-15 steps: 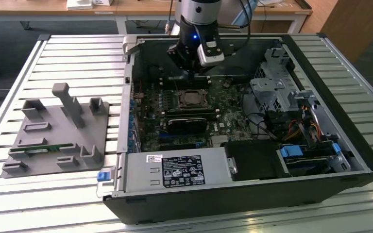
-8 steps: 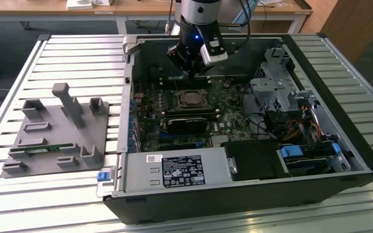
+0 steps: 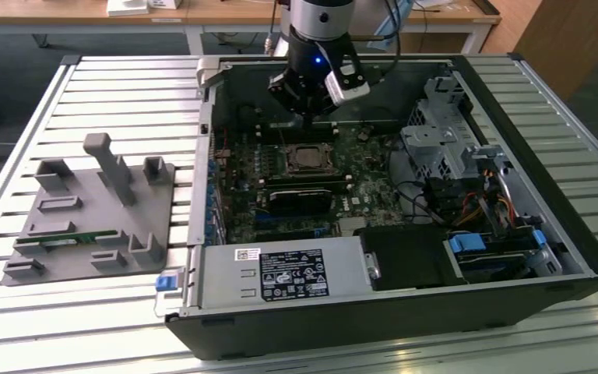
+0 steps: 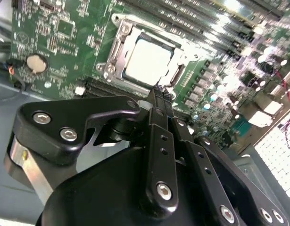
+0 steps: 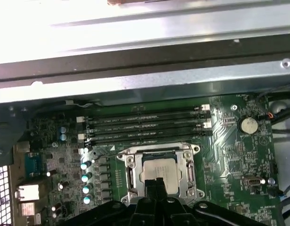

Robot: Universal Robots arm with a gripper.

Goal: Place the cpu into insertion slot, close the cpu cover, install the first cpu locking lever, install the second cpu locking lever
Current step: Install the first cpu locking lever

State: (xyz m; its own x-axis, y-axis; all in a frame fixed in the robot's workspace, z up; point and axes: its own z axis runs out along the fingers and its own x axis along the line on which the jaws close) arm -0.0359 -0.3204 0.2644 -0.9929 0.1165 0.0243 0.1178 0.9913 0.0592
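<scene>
Currently the gripper (image 3: pixel 310 118) hangs inside an open computer case (image 3: pixel 548 257) that lies on its side on a slatted desk (image 3: pixel 122 78). In the exterior view it sits just above the green motherboard (image 3: pixel 239 167), close to the socket area and on the far side of it. In the second wrist view the gripper (image 4: pixel 159 90) has its two black fingers pressed together into one narrow tip, with nothing between them. The first wrist view shows the gripper (image 5: pixel 155 182) the same way, drawn together and empty.

The cpu (image 4: pixel 147 63) is seated in the insertion slot (image 5: pixel 154 157), its pale metal face turned up. The cpu cover (image 4: pixel 114 52) lies flat around it, and the chip shows through the window in that silver frame. In the first wrist view the fingertips overlap the near edge of the cpu (image 5: pixel 166 167), with the cpu cover (image 5: pixel 130 176) framing it. Whether the tip touches the chip or hovers just over it cannot be told. How the locking levers stand cannot be made out either.

Beside the socket run four long dark memory slots (image 5: pixel 145 127). A round coin battery (image 5: pixel 249 125) sits further along the board. In the exterior view the cpu (image 3: pixel 304 160) is a small pale square near the middle of the board. A boxy power supply (image 3: pixel 278 273) fills the near corner of the case. On the exterior view's left, well apart from the case, a grey fixture plate (image 3: pixel 71 210) rests on the desk, with a green memory stick (image 3: pixel 71 238) lying in it.
</scene>
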